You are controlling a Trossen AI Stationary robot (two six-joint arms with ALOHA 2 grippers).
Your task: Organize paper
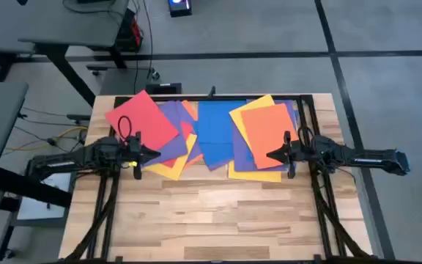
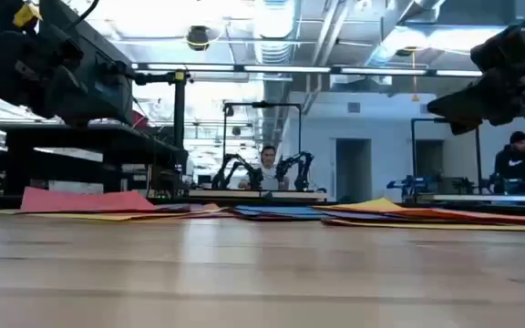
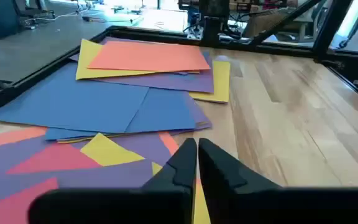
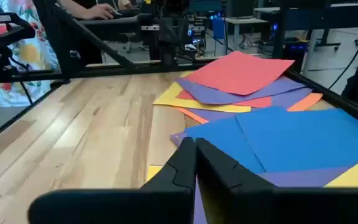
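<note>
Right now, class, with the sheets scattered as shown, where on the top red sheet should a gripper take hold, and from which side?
Probably by the corner nearest the left gripper. The red sheet lies tilted on top of the pile with nothing over it, and that corner overhangs the purple sheet beneath, so the shut gripper, once opened, could come in low from the left.

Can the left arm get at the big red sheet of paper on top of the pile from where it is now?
Probably yes. The red rectangular paper sheet lies uncovered on top, just beyond the left gripper, whose fingers are shut above the pile's edge. Nothing stands between them.
</note>
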